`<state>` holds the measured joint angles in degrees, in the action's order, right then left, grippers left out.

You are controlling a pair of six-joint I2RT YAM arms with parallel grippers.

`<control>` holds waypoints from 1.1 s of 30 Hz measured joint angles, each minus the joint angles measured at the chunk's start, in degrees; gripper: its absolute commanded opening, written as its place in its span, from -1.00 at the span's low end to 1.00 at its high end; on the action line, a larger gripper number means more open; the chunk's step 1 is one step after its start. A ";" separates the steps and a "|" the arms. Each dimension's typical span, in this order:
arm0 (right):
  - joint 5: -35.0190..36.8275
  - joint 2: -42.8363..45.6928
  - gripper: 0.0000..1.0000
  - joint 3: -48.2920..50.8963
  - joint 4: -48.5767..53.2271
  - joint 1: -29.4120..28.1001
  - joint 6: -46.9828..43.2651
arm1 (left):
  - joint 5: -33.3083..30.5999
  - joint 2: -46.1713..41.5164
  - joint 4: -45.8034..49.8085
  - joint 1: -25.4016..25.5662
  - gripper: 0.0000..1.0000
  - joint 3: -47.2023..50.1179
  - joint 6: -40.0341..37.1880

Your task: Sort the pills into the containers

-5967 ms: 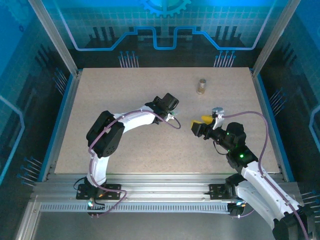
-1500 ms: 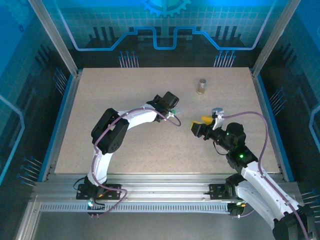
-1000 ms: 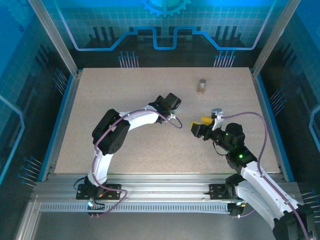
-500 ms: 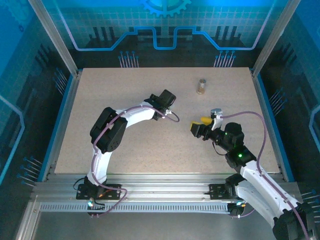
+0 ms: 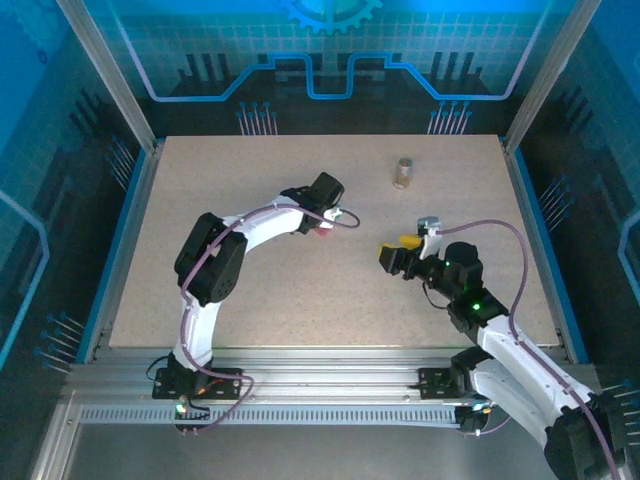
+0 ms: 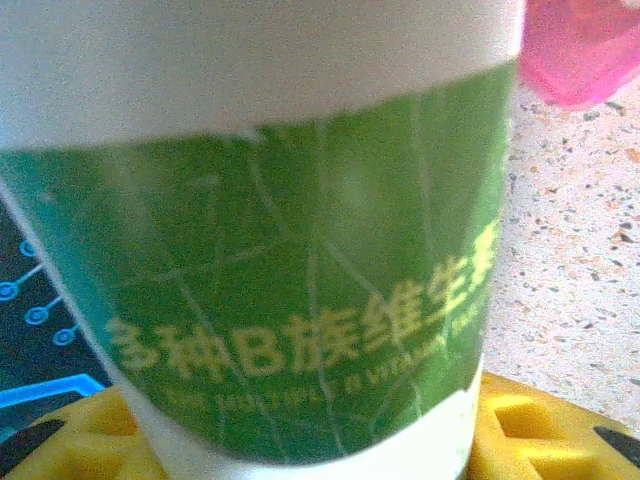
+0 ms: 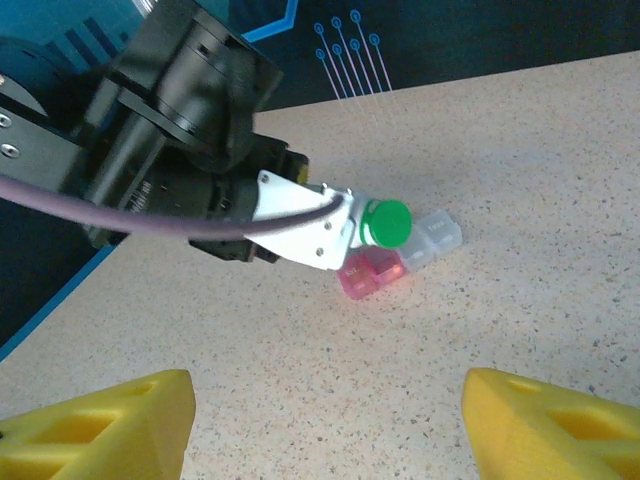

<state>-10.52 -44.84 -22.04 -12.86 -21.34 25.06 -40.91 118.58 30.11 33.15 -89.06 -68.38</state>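
Moved a bit farther back and left since the earlier shots: the white bottle (image 6: 300, 250), clamped in the left end effector (image 5: 330, 212), green cap (image 7: 385, 222) pointing toward the right arm. Just beside that cap, the pink and clear pill box lies flat on the desk (image 5: 250, 290). Well apart, near the far edge, the amber bottle (image 5: 403, 172) stands upright. Right end effector (image 5: 393, 252) hangs mid-desk facing them, yellow fingers (image 7: 100, 425) spread wide, gripping nothing.
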 measured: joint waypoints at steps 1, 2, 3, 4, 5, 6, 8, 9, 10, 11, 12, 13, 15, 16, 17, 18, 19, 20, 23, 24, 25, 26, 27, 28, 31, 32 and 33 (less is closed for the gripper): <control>0.00 -0.44 0.44 0.00 -0.22 0.00 0.00 | 1.14 -0.63 0.50 -0.17 -1.00 0.04 1.88; 0.00 -1.01 0.44 0.00 -0.61 0.00 0.00 | 2.47 -1.44 0.70 -0.33 -1.00 0.15 4.11; 0.00 -1.51 0.43 0.00 -0.94 0.00 0.00 | 4.11 -2.64 0.76 -0.37 -1.00 0.42 6.71; 0.00 -1.81 0.44 0.00 -1.07 0.00 0.00 | 5.31 -3.56 0.63 -0.35 -1.00 0.74 8.55; 0.00 -2.14 0.44 0.00 -1.25 0.00 -0.02 | 7.04 -5.14 0.42 -0.35 -1.00 1.36 11.06; 0.00 -2.38 0.43 0.00 -1.33 0.00 -0.04 | 9.07 -7.04 -0.33 -0.35 -1.00 2.47 13.73; -0.02 -2.47 0.42 -0.04 -1.05 0.00 -0.48 | 14.43 -12.07 -2.97 -0.35 -1.00 6.16 19.47; -0.04 -2.47 0.41 -0.17 -0.59 0.00 -0.68 | 17.81 -15.28 -5.05 -0.37 -1.00 8.85 22.40; -0.11 -2.47 0.39 -0.42 -0.11 0.00 -0.92 | 21.99 -18.91 -8.28 -0.48 -1.00 12.33 25.33; -0.31 -2.43 0.36 -0.81 0.44 0.02 -1.25 | 26.69 -22.97 -12.09 -0.61 -1.00 16.44 28.24; -0.70 -2.36 0.34 -1.42 0.85 0.02 -1.60 | 32.15 -27.43 -16.96 -0.72 -1.00 21.24 31.23; -1.18 -2.27 0.31 -2.03 1.09 0.02 -1.97 | 36.85 -30.82 -21.33 -0.79 -1.00 25.09 33.55; -3.06 -2.12 0.28 -4.07 1.31 0.02 -3.02 | 46.62 -36.46 -30.82 -0.79 -1.00 32.33 38.53; -4.17 -2.12 0.26 -5.09 1.27 0.02 -3.67 | 50.10 -37.66 -34.25 -0.76 -1.00 34.36 40.22; -5.73 -2.32 0.23 -6.32 1.11 0.02 -4.39 | 53.79 -38.45 -38.03 -0.72 -1.00 36.26 41.83; -7.96 -2.78 0.20 -7.82 0.74 0.02 -5.42 | 56.37 -38.73 -40.79 -0.74 -1.00 37.53 43.08; -10.12 -3.41 0.20 -9.11 0.22 0.02 -6.36 | 58.45 -38.82 -43.21 -0.74 -1.00 38.62 44.06; -12.90 -4.39 0.18 -10.69 -0.39 0.02 -7.58 | 60.22 -38.88 -45.24 -0.74 -1.00 39.56 44.68; -21.57 -8.20 0.09 -16.11 -0.94 -0.04 -11.56 | 64.41 -39.78 -49.44 -0.74 -1.00 42.12 46.05; -23.93 -9.49 0.06 -18.05 -0.48 -0.11 -12.90 | 65.51 -40.52 -50.49 -0.74 -1.00 43.01 46.25; -26.43 -10.95 0.01 -20.26 0.15 -0.28 -14.49 | 66.49 -41.35 -51.54 -0.74 -1.00 43.87 46.45; -28.52 -12.15 -0.02 -22.29 1.01 -0.55 -16.11 | 67.49 -42.32 -52.52 -0.74 -1.00 44.68 46.69; -30.38 -13.22 -0.03 -24.24 2.29 -1.03 -17.75 | 68.30 -43.15 -53.42 -0.74 -1.00 45.31 46.93; -31.85 -14.16 -0.03 -25.90 3.52 -1.62 -19.32 | 68.98 -43.80 -54.18 -0.74 -1.00 45.81 47.08; -34.91 -17.55 -0.02 -32.04 10.36 -4.28 -25.00 | 70.58 -45.46 -56.46 -0.74 -1.00 47.67 47.10; -35.43 -19.04 -0.02 -34.60 13.51 -5.44 -27.28 | 70.97 -45.83 -56.87 -0.74 -1.00 48.39 47.12; -35.58 -20.37 -0.02 -36.94 16.87 -6.38 -29.38 | 71.30 -46.12 -57.46 -0.76 -1.00 49.18 47.21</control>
<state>-46.11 -65.21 -58.98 4.01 -27.73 -4.32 30.39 72.47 -27.35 32.38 -39.88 -21.17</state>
